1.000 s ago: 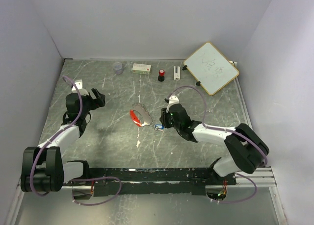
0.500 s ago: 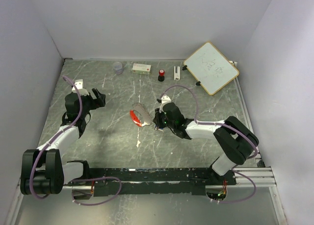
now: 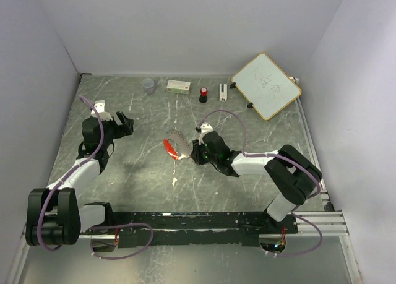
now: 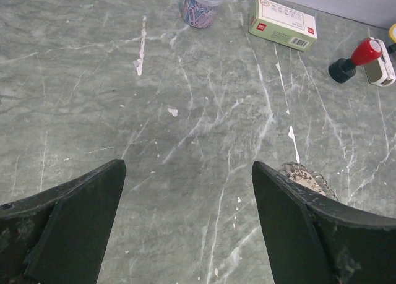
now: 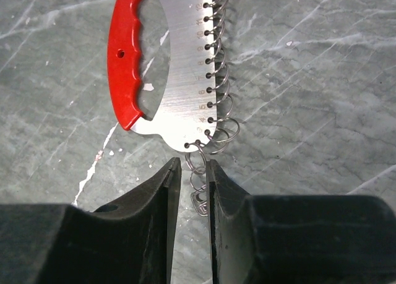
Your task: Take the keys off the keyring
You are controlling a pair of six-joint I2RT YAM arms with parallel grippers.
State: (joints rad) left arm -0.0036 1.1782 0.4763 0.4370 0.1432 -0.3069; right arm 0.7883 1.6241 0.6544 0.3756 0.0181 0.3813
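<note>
Silver curved metal plate with red handle (image 5: pixel 179 67): flat on the grey marbled table (image 3: pixel 142 172), mid-table, wire-loop keyring (image 5: pixel 216 135) along its edge. Right pincer (image 5: pixel 190 172): advanced within the last second to the plate's lower end, fingers nearly together astride the trailing loops, grip unconfirmed; separation looks about to begin. Left pincer (image 4: pixel 187 179): wide apart, empty, well away.

Open tabletop (image 3: pixel 136 166) left of plate (image 3: pixel 176 145); right claw (image 5: pixel 193 167) at its right.
</note>
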